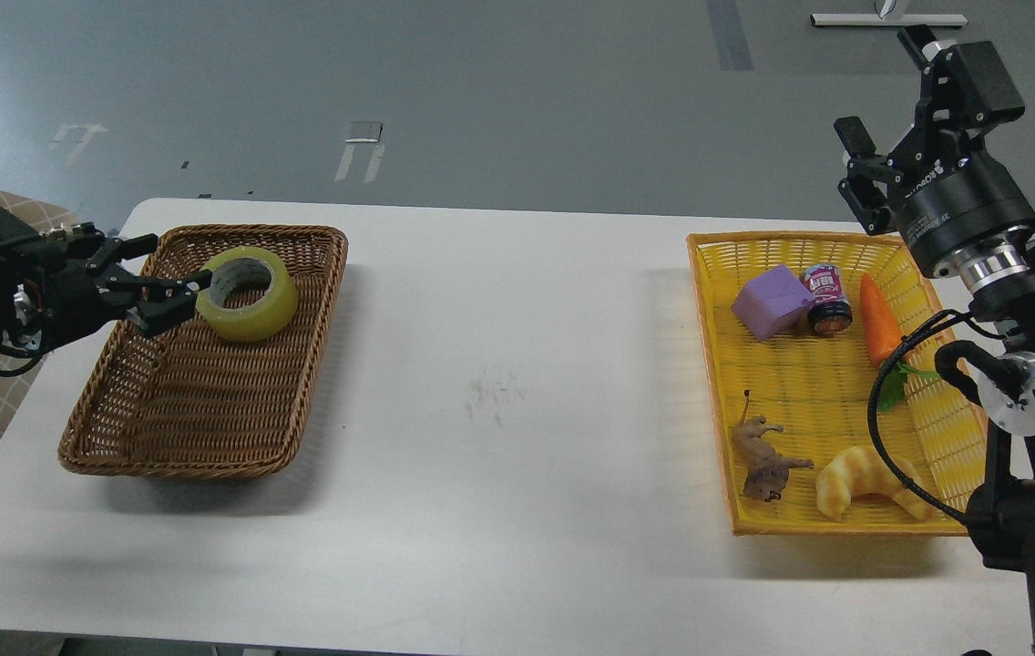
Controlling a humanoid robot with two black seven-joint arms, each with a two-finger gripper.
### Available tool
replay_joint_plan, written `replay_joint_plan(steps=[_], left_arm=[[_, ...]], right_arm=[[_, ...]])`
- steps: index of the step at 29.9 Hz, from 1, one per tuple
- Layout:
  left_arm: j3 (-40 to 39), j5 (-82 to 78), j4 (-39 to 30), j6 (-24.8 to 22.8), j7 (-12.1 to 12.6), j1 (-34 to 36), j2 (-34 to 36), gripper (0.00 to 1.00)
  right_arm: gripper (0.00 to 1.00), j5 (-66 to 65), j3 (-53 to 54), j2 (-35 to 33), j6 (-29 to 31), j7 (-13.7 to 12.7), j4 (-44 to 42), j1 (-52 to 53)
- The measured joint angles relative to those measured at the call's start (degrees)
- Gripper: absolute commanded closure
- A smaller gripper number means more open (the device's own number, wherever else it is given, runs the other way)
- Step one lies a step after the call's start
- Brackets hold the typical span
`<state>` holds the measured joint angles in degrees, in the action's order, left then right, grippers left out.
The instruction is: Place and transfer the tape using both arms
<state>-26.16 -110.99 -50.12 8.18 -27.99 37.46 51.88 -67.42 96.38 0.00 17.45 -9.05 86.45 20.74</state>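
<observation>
The tape [249, 293], a yellowish roll with a grey-white core, lies slightly tilted in the back half of the brown wicker basket [199, 428] at the table's left. My left gripper [180, 261] reaches in from the left over the basket's back left corner. Its fingers are spread apart, and the lower fingertip [200, 278] touches or overlaps the tape's left rim. My right gripper [882, 88] is raised above the back right corner of the yellow basket [709, 364]. It points up and away, open and empty.
The yellow basket holds a purple block [773, 302], a small can [828, 297], a toy carrot [880, 330], a toy lion [763, 458] and a croissant toy [864, 483]. The white table [517, 383] lies between the baskets. The right arm's cable [882, 428] hangs over the yellow basket's right side.
</observation>
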Motion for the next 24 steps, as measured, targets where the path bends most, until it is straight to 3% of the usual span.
replay_joint_plan(steps=[11,17,24], left_arm=[[-1.1,38.5,-8.9,-1.9,0.0,7.7,-2.9,0.02],[-1.1,62.2,-10.8,-7.0,0.4,15.8,-4.7,0.02],[-5.1,83.3,-10.9,-16.8,11.9,23.2,-8.2,0.02]], right_arm=[[0.0,0.0,-0.2,0.0,0.1,0.0,0.1,0.6],[0.0,0.0,-0.7,0.0,0.6,-0.1,0.0,0.7],[0.0,-0.1,-4.5,-0.8,0.8,-0.1,-0.8,3.3]])
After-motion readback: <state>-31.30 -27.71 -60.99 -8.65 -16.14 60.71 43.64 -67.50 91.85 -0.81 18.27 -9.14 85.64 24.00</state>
